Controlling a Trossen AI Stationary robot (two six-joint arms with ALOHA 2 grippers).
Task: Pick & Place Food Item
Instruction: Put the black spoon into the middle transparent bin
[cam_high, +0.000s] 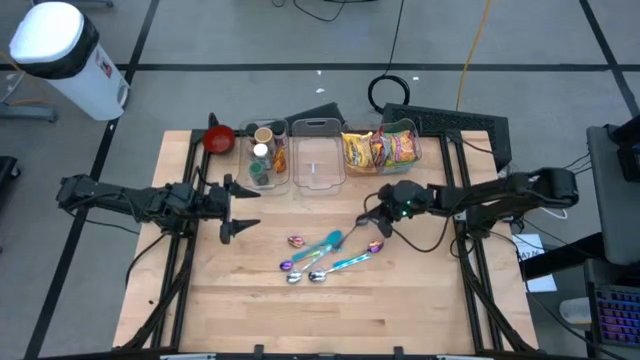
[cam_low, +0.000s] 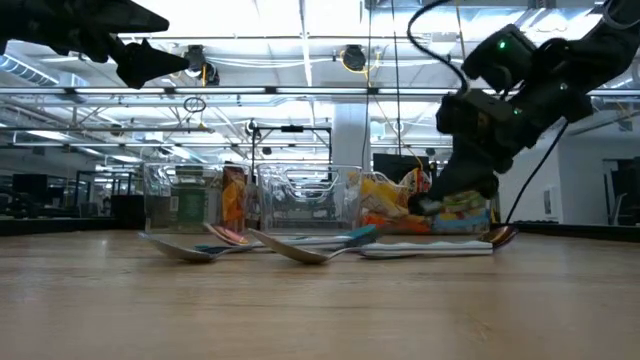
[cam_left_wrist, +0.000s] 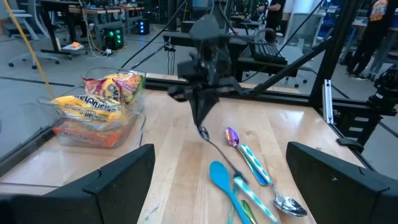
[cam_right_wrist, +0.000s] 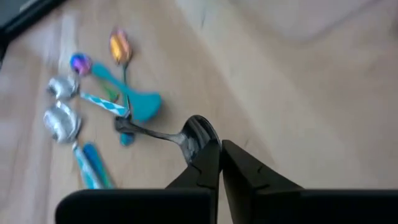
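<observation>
Plain silver metal spoon (cam_right_wrist: 186, 135) aslant over the wooden table (cam_high: 420, 300), bowl towards the right gripper (cam_right_wrist: 219, 163), long handle running away from it into the cluster of teal-handled spoons (cam_right_wrist: 93, 102). Pinched at the bowl's rim, it seems, between narrow, closed jaws. Yellow snack packets (cam_high: 380, 148) untouched in their clear plastic bin (cam_high: 412, 140), just beyond that gripper. Left gripper (cam_high: 238, 208) spread wide, well apart, farther off.
</observation>
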